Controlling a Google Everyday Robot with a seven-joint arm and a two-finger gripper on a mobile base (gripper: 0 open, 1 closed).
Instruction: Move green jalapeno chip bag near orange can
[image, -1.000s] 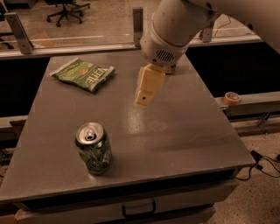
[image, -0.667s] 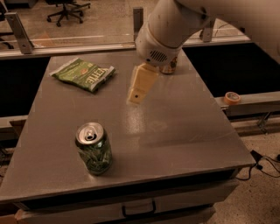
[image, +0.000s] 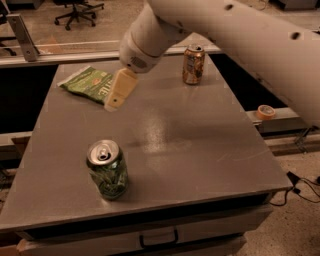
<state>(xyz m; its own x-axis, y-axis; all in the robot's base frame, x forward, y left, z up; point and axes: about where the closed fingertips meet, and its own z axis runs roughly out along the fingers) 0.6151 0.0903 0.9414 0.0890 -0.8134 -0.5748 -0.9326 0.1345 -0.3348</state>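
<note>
On the table (image: 200, 150), the chip bag (image: 87, 84) lies at the back left. The back can (image: 193, 64) stands at the back right, the front can (image: 107, 169) at the front left. The gripper (image: 114, 103) hangs just right of the chip bag.

The jaws hang just beside the green jalapeno chip bag (image: 86, 83), the orange can (image: 193, 64) well apart.

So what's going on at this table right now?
A one-armed robot is reaching over the grey table, with its claw at the right edge of the green jalapeno chip bag. The bag lies flat at the back left, not yet lifted. The orange can stands upright at the back right, well apart from the bag. A green can stands near the front.
</note>
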